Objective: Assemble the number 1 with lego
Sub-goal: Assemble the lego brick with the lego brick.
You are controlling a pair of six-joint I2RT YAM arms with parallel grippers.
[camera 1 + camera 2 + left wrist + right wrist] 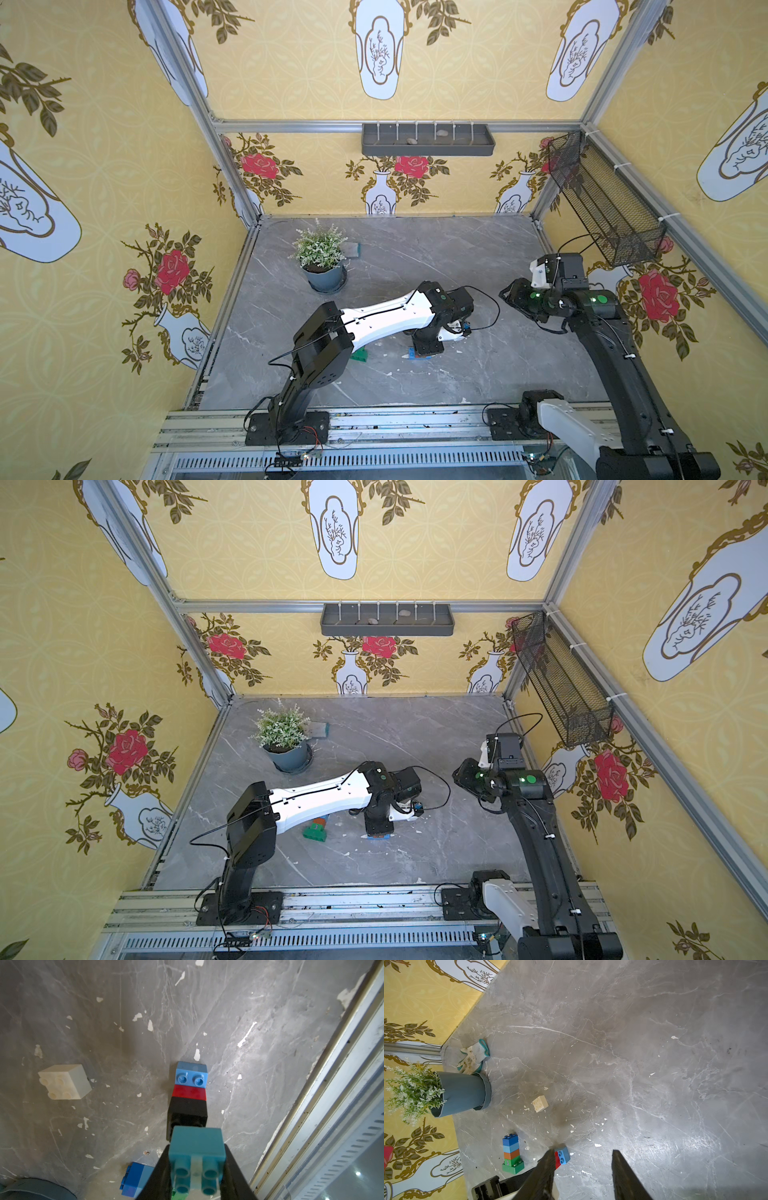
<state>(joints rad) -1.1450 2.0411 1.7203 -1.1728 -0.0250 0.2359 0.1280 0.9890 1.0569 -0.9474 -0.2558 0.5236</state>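
Teal brick (196,1148) gripped; black-red-blue row (190,1093) lying

Bright, even light with soft shadows; glare patches on the table (695,1142); top views bow at the edges; the near teal brick (196,1147) is blurred

In both top views the table (478,257) fills the middle of the frame. The plant pot (324,278) stands on its upper left part. A glove (351,249) lies just behind the pot, toward the back wall (457,183). Near the middle, a row of three bricks (189,1092) lies on the table. The left gripper (196,1159) holds a fourth brick (197,1142) right at one end of that row. A stack of five bricks (315,830) lies left of the row, partly under the left arm (320,798). A lone brick (540,1103) sits between the pot and the row. The right gripper (582,1155) hangs over the table's right side, jaws apart, nothing between them.
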